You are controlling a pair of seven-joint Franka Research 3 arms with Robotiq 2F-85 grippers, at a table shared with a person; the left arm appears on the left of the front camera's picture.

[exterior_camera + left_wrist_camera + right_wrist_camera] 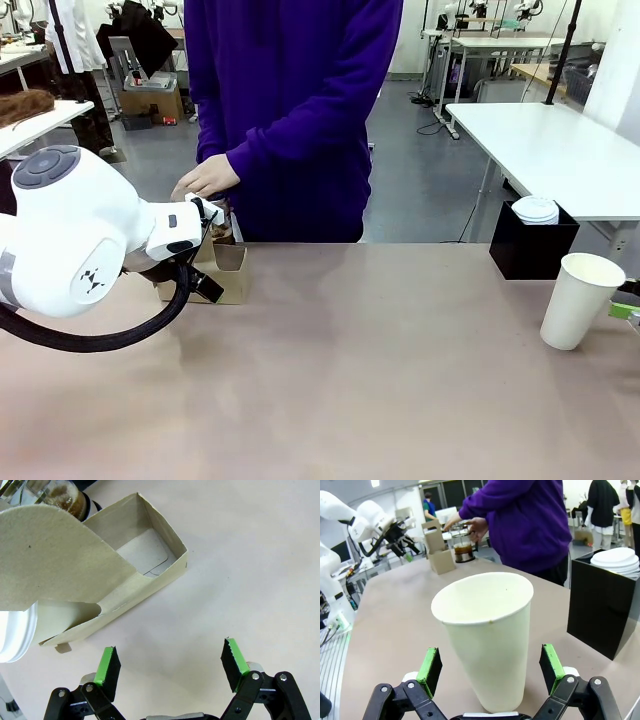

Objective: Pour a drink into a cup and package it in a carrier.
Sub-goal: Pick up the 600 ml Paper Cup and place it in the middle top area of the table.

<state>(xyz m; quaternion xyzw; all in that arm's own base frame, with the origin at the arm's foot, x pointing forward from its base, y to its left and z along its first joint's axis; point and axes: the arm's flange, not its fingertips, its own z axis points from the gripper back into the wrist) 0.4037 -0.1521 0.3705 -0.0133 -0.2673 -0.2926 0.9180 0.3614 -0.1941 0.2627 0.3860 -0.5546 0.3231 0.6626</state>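
Observation:
The white paper cup [490, 640] stands upright and empty just ahead of the fingers of my open right gripper [490, 667], whose pads are clear of its sides. From the front, the cup [580, 300] is at the table's right edge. The brown cardboard carrier [150, 565] lies just beyond my open left gripper [170, 665], which holds nothing. Its handle tab [45, 565] stands up. In the front view the carrier [228, 272] sits at the far left, partly behind my left arm. The glass jug of dark drink [464, 552] stands behind the carrier, with the person's hand [205, 180] on it.
A black box [533, 250] with a stack of white lids [536, 209] stands at the far right, close behind the cup. A white round rim [12, 632] shows at the left edge beside the carrier; what it is cannot be told. The person stands at the far side.

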